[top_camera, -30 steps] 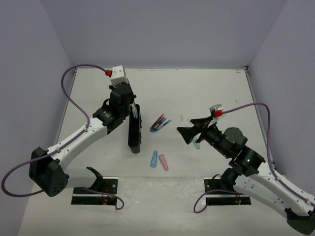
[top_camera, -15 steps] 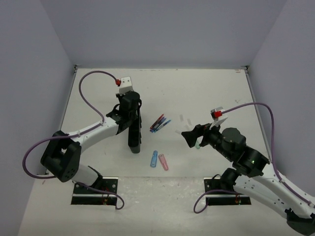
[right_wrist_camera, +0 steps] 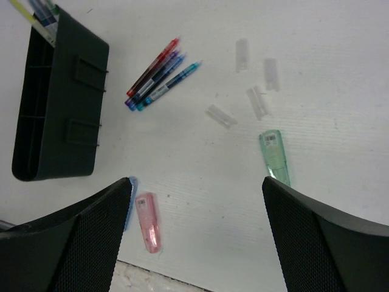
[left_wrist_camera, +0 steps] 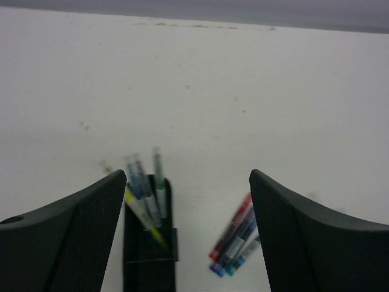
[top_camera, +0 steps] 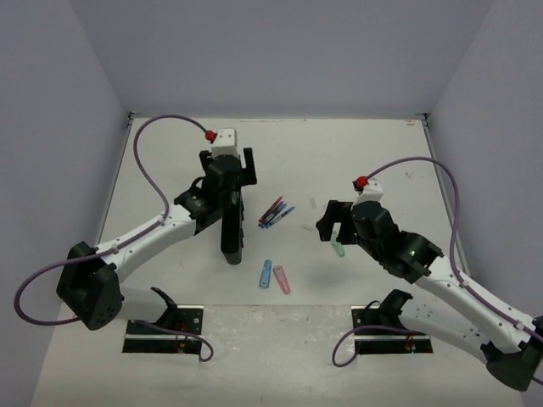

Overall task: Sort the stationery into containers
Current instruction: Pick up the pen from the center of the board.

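**Top view.**
- White desk (top_camera: 365, 161).
- Narrow black plastic organiser, a row of joined square compartments (top_camera: 231, 237): left of centre, its length running away from the arms.
- Left end effector (top_camera: 227, 165): above the organiser's far end, fingers apart, nothing between them.
- Loose bundle of red, purple and blue pens (top_camera: 276, 212): flat on the desk, just right of the organiser.
- Short chunky blue piece (top_camera: 265, 274) and pink piece (top_camera: 281, 279): side by side, nearer the arms.
- Right end effector (top_camera: 333, 222): fingers apart and empty, over a chunky translucent green piece (top_camera: 338, 248).

**Left wrist view.**
- Thin blue, green and yellow-green pens (left_wrist_camera: 146, 198): leaning upright in the organiser's end compartment.

**Right wrist view.**
- The green piece lies flat, nearer the right finger.
- Four clear plastic caps (right_wrist_camera: 255, 100) lie beyond it.

**Judgement.** Sorting looks partly done, and putting pens in the organiser looks like the step in hand. The next move calls for the left end effector to go over to the loose pens.
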Robot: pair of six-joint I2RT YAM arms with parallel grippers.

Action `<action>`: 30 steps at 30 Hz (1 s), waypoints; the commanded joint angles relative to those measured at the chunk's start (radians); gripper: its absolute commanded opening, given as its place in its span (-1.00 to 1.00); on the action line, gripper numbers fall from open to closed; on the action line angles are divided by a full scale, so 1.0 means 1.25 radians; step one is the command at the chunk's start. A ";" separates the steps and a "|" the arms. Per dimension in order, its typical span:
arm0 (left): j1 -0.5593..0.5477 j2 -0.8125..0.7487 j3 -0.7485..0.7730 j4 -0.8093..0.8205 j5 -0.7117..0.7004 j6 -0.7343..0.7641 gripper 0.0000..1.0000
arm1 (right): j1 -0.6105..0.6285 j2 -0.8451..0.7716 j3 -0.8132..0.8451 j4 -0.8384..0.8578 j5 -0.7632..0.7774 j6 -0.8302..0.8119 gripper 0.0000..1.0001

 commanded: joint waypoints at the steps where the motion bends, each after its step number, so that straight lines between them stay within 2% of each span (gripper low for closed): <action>1: -0.130 0.027 0.172 -0.224 0.176 0.092 0.52 | -0.039 -0.027 0.079 -0.105 0.021 0.067 0.63; 3: -0.156 0.077 0.211 -0.268 0.244 0.105 0.30 | -0.040 -0.039 0.086 -0.135 0.018 0.067 0.55; 4: -0.163 0.112 0.220 -0.312 0.294 0.120 0.15 | -0.040 -0.048 0.098 -0.155 0.016 0.067 0.45; 5: -0.169 0.167 0.225 -0.332 0.375 0.145 0.07 | -0.040 -0.064 0.106 -0.178 0.010 0.066 0.38; 7: -0.170 0.253 0.230 -0.357 0.448 0.166 0.01 | -0.040 -0.091 0.113 -0.190 0.000 0.058 0.14; 10: -0.174 0.336 0.240 -0.366 0.454 0.196 -0.04 | -0.040 -0.106 0.111 -0.189 -0.020 0.045 0.12; 13: -0.173 0.396 0.265 -0.360 0.445 0.231 -0.20 | -0.040 -0.088 0.101 -0.186 -0.039 0.023 0.14; 20: -0.172 0.470 0.333 -0.384 0.423 0.265 -0.21 | -0.040 -0.046 0.054 -0.144 -0.085 0.006 0.13; 30: -0.154 0.521 0.400 -0.422 0.393 0.289 -0.23 | -0.040 -0.043 0.039 -0.126 -0.084 -0.007 0.12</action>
